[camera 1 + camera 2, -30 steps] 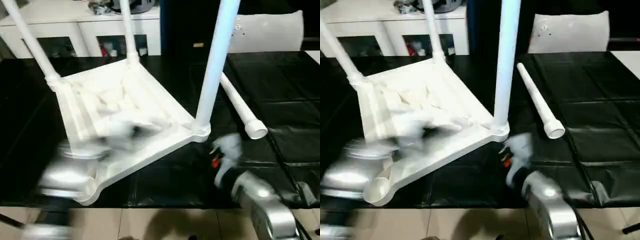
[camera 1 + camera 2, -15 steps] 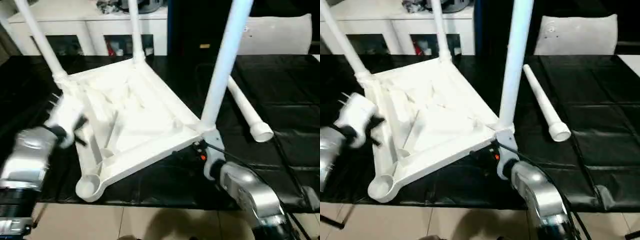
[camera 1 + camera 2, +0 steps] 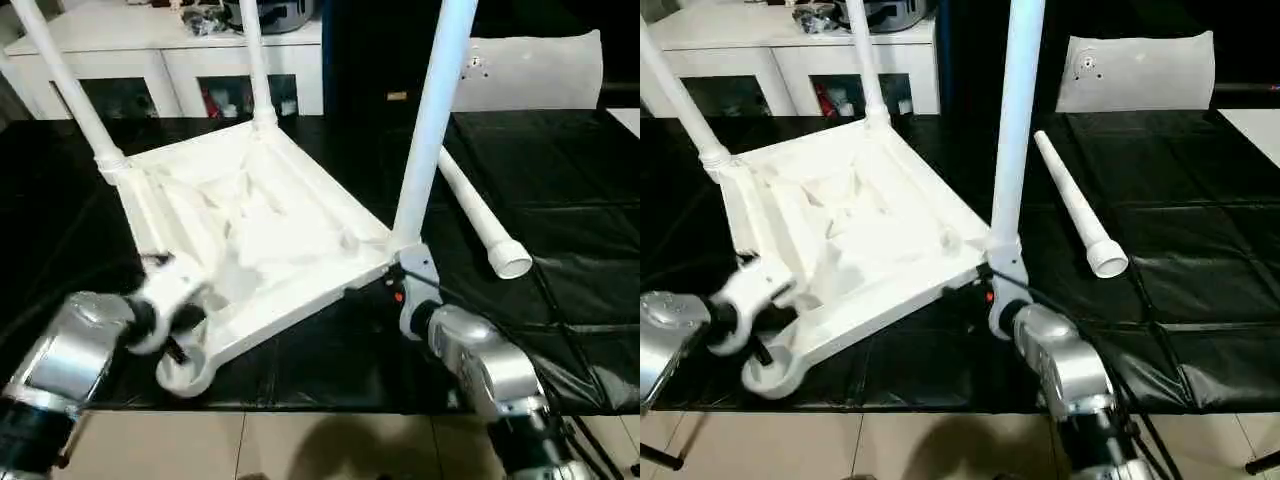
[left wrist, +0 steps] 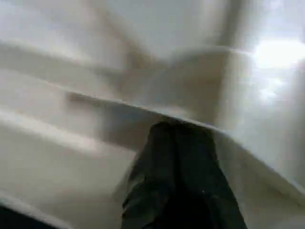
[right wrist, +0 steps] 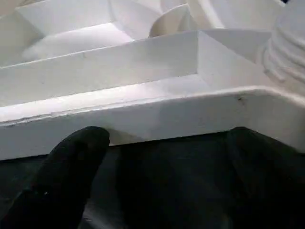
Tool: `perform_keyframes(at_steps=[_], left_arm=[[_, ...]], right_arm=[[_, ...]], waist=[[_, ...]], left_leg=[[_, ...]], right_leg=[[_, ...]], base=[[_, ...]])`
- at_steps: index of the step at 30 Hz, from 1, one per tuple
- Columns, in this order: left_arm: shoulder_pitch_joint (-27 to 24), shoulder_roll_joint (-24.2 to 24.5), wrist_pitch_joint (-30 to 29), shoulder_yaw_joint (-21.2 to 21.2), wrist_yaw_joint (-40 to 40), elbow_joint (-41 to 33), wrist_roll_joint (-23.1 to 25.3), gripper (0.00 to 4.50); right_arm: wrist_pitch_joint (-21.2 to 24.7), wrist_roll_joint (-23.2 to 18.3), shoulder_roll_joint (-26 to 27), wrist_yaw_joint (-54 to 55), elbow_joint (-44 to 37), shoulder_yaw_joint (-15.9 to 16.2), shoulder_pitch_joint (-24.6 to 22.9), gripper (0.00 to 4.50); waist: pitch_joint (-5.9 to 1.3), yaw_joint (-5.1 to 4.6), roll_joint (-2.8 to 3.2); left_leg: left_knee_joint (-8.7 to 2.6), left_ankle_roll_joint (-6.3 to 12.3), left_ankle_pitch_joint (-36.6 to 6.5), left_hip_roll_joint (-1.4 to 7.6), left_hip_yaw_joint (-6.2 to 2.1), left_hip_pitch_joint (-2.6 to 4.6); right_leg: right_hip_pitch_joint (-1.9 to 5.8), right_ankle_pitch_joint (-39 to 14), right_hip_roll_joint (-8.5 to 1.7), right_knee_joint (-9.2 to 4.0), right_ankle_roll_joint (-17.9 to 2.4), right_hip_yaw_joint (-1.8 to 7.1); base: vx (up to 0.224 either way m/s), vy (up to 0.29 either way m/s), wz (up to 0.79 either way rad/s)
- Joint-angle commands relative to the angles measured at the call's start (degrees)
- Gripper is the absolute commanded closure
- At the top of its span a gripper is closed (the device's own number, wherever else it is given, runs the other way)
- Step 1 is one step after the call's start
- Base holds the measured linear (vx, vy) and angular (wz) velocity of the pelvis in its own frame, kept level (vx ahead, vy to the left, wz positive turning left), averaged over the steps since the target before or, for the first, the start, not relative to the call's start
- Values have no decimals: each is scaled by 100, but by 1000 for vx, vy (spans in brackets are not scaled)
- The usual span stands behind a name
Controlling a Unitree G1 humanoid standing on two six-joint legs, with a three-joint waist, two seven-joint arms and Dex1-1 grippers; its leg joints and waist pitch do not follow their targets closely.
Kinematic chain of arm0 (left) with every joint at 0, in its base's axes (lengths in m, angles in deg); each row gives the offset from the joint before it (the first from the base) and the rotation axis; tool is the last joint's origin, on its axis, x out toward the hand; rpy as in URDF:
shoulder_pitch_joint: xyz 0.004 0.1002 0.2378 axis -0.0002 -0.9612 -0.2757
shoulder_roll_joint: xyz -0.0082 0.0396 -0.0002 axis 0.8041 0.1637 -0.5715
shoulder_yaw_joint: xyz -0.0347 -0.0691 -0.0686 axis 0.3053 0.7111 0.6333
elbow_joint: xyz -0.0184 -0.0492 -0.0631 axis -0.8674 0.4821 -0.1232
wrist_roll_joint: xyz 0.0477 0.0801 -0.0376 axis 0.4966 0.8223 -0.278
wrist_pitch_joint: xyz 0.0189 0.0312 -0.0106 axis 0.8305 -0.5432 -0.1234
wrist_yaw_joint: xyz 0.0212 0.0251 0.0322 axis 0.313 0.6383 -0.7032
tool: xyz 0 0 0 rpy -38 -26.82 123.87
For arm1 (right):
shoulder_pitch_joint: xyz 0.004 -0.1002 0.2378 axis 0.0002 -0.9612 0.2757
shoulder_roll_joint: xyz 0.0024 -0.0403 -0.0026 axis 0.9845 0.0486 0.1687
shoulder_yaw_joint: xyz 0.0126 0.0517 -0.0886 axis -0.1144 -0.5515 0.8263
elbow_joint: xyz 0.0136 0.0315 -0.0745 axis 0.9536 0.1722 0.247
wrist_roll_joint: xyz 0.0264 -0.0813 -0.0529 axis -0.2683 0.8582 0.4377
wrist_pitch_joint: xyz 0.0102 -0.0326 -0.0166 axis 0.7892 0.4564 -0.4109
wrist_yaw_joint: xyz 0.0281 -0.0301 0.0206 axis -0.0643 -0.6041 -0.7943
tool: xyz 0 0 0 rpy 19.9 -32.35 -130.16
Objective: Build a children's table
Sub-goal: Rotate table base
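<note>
You have one white tabletop (image 3: 260, 240) lying underside up on the black-covered work table (image 3: 560, 260), tilted, with its ribs showing. Count four legs: three stand in corner sockets of the tabletop (image 3: 430, 130) (image 3: 255, 60) (image 3: 65, 90), and one loose leg (image 3: 1075, 205) lies on the black cover just beside the tabletop, wide end toward you. The fourth socket (image 3: 183, 372), at the tabletop's near corner, is empty.

Your left gripper (image 3: 170, 300) sits at the tabletop's edge beside that empty socket; its wrist view gives you two dark fingers (image 4: 178, 176) pressed up against white plastic, closed together side by side. Your right gripper (image 5: 167, 171) is at the corner under the nearest standing leg; its wrist view shows two black fingers (image 5: 62, 176) spread wide apart below the tabletop's rim, the cover between them.

Beyond the tabletop stands a white glass-door cabinet (image 3: 170, 50).
</note>
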Motion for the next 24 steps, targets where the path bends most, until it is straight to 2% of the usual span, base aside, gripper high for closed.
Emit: perform_keyframes(at_steps=[1,6,9,12,16,20,22,24], left_arm=[[-34,-34,33,-266,424,-318,-302,446],[50,-366,-149,-425,727,-645,-673,446],[156,-578,-198,-479,755,-712,-868,446],[310,-847,-165,-530,707,-644,-930,446],[487,-1179,-191,-586,702,-592,-1027,446],[654,-1499,-138,-718,544,-415,-1006,446],[720,-1646,-84,-711,429,-322,-983,446],[834,-1766,120,-760,177,-72,-758,446]], right_arm=[[-138,13,74,42,78,-28,155,0],[-269,49,128,60,293,-4,295,0],[-342,68,147,67,398,-2,352,0],[-372,99,156,64,439,-25,385,0],[-442,157,155,34,521,-70,417,0],[-451,172,157,40,523,-73,414,0],[-461,188,166,39,534,-79,419,0],[-479,205,179,47,546,-89,429,0]], waist=[[-262,-7,19],[-297,-55,-7],[-284,-91,-18],[-279,-106,-16],[-288,-132,-30],[-311,-125,-43],[-312,-152,-31],[-315,-157,-41]], left_leg=[[-493,45,-1812,355,-226,48],[-479,87,-1387,347,-206,-15],[-469,153,-1363,331,-192,-18],[-457,169,-1418,321,-190,2],[-454,173,-1394,324,-192,-6],[-438,244,-1163,318,-188,-37],[-432,272,-1113,317,-186,-51],[-412,317,-1083,296,-172,-54]], right_leg=[[224,-2582,-494,-502,-474,439],[292,-2092,-497,-430,-620,455],[294,-2205,-482,-455,-636,443],[279,-2453,-469,-494,-535,426],[287,-2390,-465,-491,-528,423],[317,-2188,-466,-467,-545,424],[318,-2093,-458,-455,-581,416],[310,-2202,-452,-492,-550,403]], base=[[0,0,0],[0,0,0],[0,0,0],[0,0,0],[0,0,0],[0,0,0],[0,0,0],[0,0,0]])
